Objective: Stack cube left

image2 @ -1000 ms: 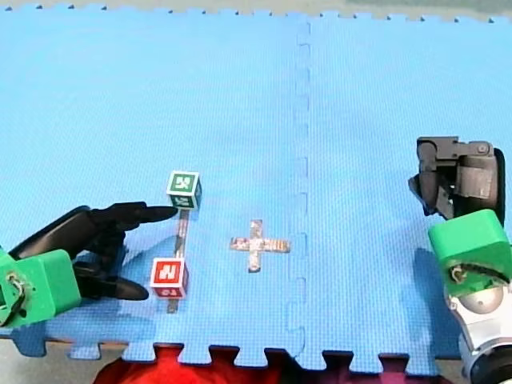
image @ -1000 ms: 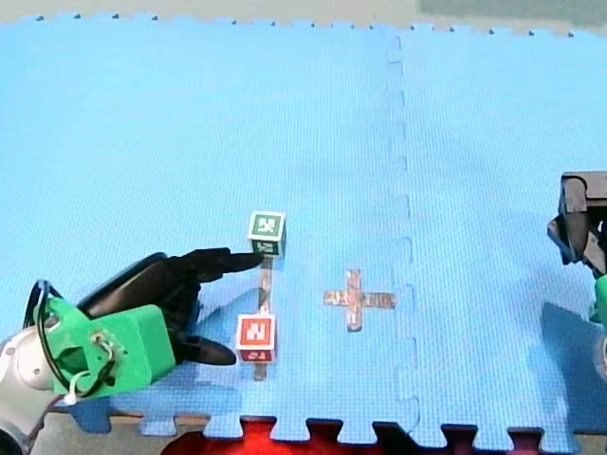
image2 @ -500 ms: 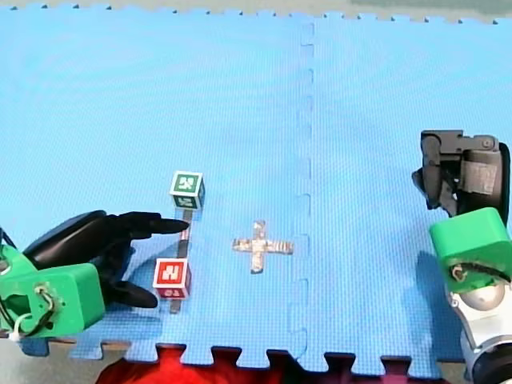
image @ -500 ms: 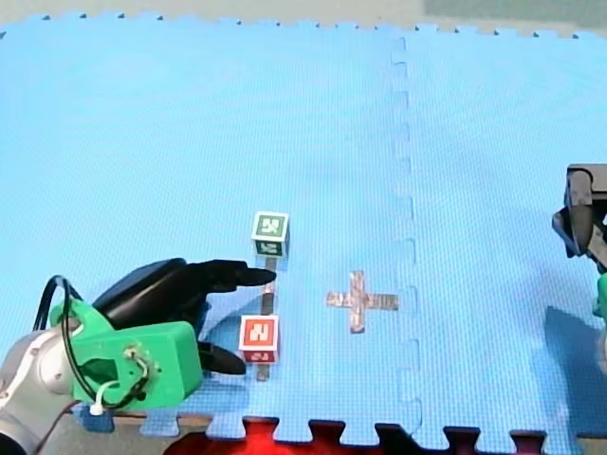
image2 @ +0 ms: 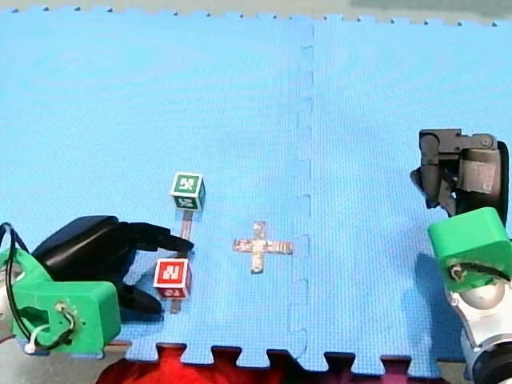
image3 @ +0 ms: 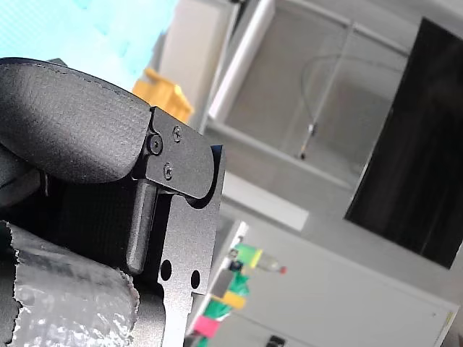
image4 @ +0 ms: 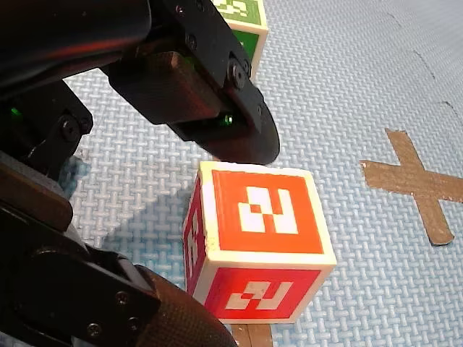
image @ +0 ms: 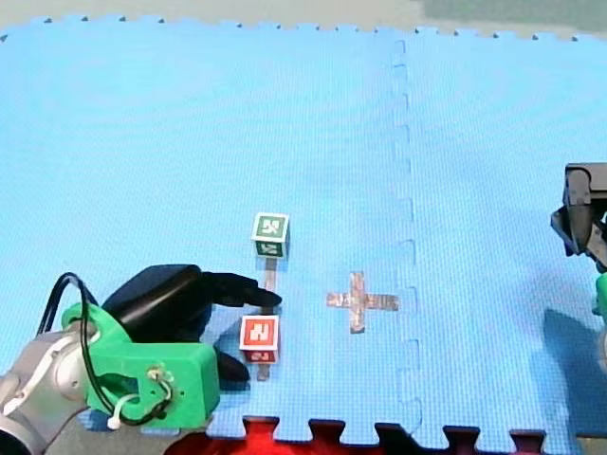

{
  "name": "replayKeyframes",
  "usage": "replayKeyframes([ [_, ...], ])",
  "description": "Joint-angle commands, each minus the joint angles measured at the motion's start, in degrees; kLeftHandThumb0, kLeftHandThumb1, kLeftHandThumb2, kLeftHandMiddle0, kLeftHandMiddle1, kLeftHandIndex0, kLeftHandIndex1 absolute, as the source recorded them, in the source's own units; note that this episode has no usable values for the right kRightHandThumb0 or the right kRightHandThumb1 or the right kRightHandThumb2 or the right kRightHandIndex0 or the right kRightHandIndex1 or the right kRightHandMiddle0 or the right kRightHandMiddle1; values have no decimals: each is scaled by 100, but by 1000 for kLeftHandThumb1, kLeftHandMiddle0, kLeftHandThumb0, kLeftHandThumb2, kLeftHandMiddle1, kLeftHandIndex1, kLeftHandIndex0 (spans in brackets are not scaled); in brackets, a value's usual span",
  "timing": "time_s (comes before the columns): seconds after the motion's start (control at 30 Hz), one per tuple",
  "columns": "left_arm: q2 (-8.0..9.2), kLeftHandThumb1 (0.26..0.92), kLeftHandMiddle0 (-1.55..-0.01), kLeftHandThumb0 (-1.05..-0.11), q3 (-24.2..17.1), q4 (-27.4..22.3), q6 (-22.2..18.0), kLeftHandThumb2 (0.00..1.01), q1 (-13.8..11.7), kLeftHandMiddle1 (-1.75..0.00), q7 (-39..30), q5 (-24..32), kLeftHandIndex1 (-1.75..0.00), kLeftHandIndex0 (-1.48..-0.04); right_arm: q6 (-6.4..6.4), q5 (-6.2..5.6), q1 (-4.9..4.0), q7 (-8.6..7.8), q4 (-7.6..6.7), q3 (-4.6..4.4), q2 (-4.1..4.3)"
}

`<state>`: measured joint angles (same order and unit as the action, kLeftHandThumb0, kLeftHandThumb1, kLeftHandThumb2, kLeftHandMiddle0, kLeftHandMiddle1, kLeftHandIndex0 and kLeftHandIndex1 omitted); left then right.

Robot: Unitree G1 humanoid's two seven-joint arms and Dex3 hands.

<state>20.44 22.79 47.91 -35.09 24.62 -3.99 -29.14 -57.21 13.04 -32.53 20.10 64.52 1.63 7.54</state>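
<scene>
Now at lower left, my left hand brackets the red cube, fingers parted, seemingly unclamped; next: close, lift, seat it squarely on the green cube just above. Right hand at right edge.

Lighting's bright and even from above across the blue foam puzzle mat. Soft shadows sit under the black three-finger left hand, beside the red-and-white marker cube and below the right hand. The brown tape cross has a slight sheen.
</scene>
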Motion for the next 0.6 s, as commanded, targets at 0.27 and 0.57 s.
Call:
replayKeyframes([
  [0.27,-31,691,-948,-637,148,-362,351,2,-233,-1746,-63,-104,-99,-1065,-11,-35,-80,-10,0,14,-3],
  [0.57,-15,747,-950,-391,71,-229,109,14,-260,-1746,16,124,-108,-1299,-5,-36,-73,-7,10,13,-25],
])
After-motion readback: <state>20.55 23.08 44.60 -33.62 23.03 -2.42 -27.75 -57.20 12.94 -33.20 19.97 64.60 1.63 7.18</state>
